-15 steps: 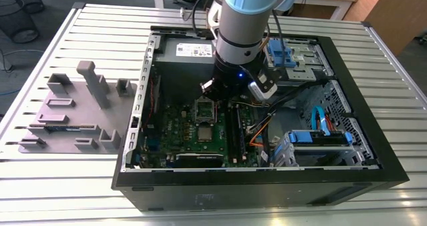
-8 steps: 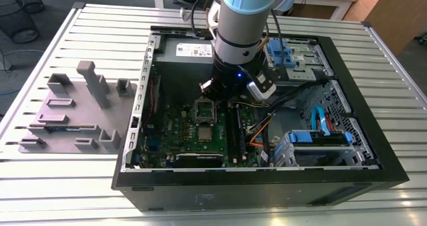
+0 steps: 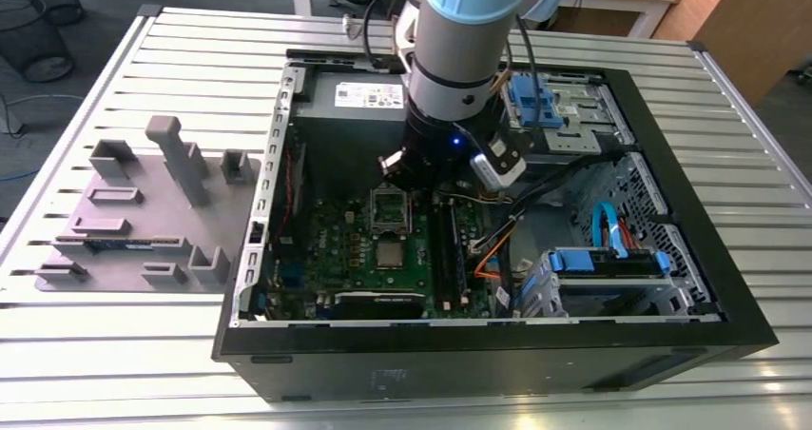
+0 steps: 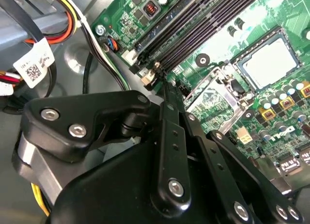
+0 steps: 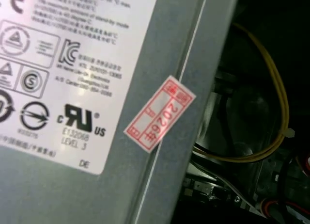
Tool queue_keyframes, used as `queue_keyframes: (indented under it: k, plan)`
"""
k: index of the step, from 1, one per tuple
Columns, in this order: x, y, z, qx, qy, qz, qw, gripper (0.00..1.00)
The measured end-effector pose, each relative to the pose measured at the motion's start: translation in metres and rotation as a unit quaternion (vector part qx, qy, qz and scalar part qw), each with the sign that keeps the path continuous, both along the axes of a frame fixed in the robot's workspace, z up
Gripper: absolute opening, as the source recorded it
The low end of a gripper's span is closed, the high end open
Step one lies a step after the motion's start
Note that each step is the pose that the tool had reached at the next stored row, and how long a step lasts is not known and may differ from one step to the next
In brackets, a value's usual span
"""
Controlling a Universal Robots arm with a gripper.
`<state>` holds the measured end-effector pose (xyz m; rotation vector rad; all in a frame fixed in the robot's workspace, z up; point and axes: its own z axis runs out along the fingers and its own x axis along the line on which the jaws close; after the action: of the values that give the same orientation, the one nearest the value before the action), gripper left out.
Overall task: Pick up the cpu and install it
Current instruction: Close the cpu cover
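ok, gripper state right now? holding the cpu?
Gripper: closed. The cpu lies on the motherboard, apart from it.

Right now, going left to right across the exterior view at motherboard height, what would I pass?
grey fixture block → cpu → memory slots → blue drive caddy

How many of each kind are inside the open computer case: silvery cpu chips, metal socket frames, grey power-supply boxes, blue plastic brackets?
cpu: 1
socket frame: 1
power-supply box: 1
blue plastic brackets: 2
Total: 5
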<state>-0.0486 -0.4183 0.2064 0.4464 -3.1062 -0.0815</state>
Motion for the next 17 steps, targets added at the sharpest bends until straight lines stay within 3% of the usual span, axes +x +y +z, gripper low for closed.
queue_keyframes:
  k: [5,17]
  plan:
    - [0.0062,0.0000,-0.0001,-0.0001,0.0001,0.003,1.00000,0.11]
    - [0.0015,0.0001,-0.0020,0.0014,0.0000,0.003,0.99999,0.11]
